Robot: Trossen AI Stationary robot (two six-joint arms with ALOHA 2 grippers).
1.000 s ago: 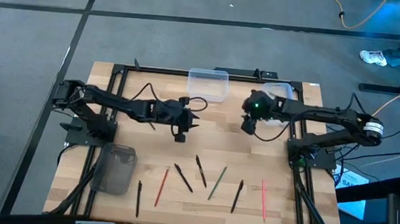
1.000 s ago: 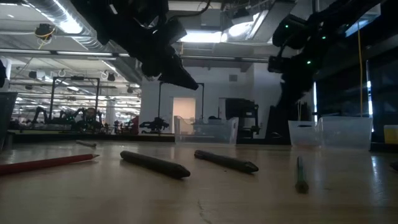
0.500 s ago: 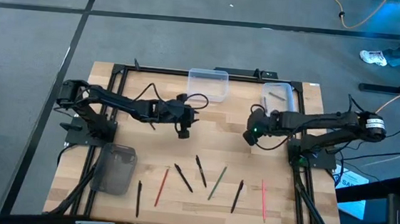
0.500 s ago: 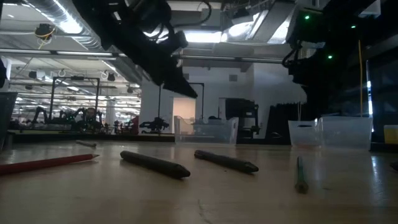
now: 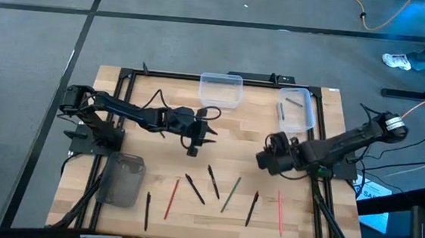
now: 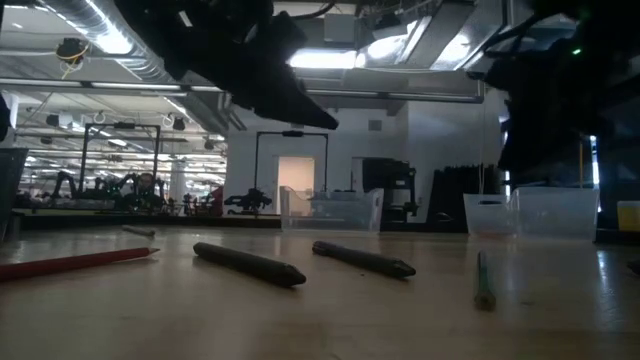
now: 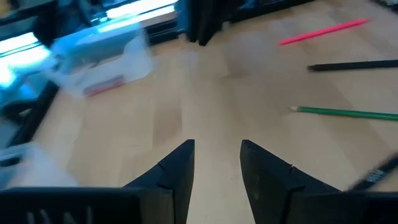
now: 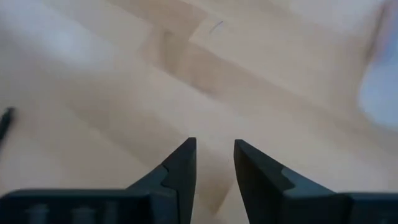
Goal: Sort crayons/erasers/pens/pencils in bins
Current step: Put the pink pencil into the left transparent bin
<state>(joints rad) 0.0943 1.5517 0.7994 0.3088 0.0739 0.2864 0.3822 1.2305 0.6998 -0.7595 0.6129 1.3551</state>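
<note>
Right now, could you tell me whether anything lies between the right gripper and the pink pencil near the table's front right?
Nothing visible does. The right gripper hangs over bare wood, its fingers open and empty, and only bare table separates it from the pink pencil.

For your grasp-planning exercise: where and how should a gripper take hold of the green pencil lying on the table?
Grip the green pencil near mid-length, coming straight down, fingers straddling its thin shaft across its length. It lies flat and slanted, apart from the neighbouring pens, so both sides look free.

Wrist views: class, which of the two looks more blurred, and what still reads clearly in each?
Right wrist view: table smeared, only the dark fingers crisp. Left wrist view: milder blur; green pencil and pink pencil readable, the clear bin soft and glary.
</note>
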